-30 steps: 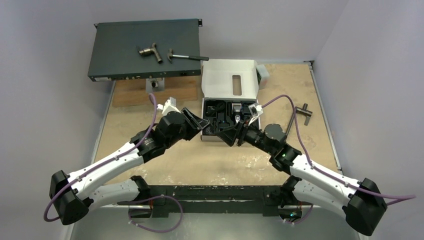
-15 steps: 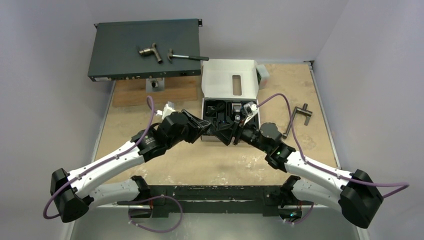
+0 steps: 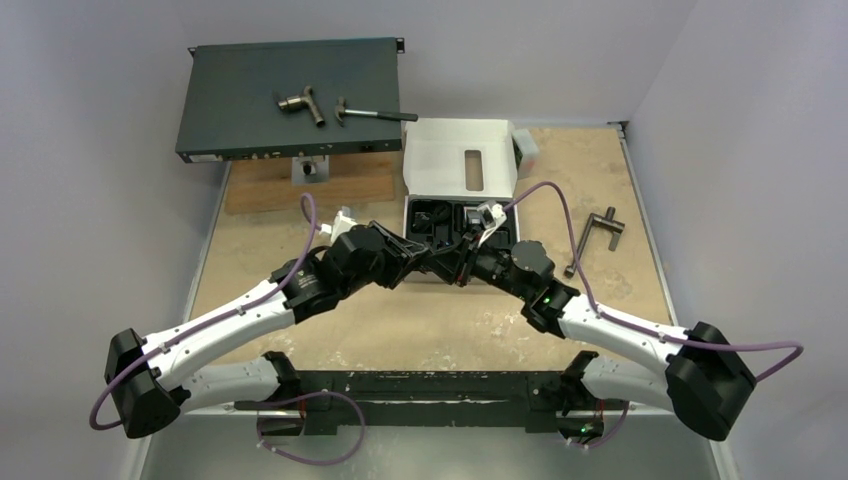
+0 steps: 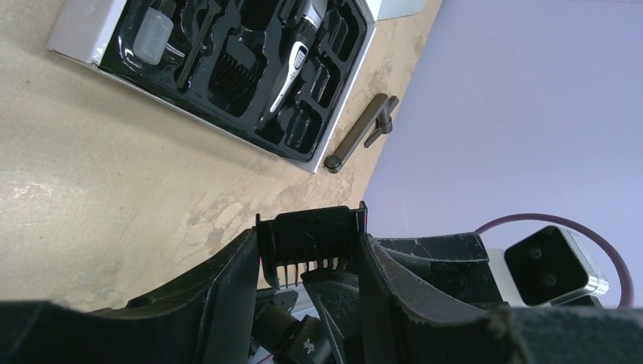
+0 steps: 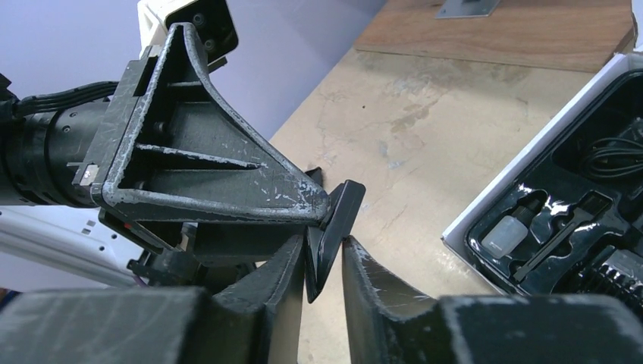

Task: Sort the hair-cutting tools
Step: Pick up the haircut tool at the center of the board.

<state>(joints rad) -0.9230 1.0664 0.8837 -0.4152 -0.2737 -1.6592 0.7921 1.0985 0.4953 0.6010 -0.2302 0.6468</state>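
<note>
Comb attachment: light, stiff plastic with thin teeth and probably slick faces. Best taken by the flat sides, not the teeth. It hangs above the table, by the near edge of the kit tray. Left fingers clamp its ends; right fingers are closing around its edge.

L gripper + R gripper tip-to-tip

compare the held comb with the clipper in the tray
The comb is short, wide and all black; the clipper is long, slim and black with silver. The comb is held aloft by the left gripper; the clipper lies in its tray. Both are hair-cutting tools.
</note>
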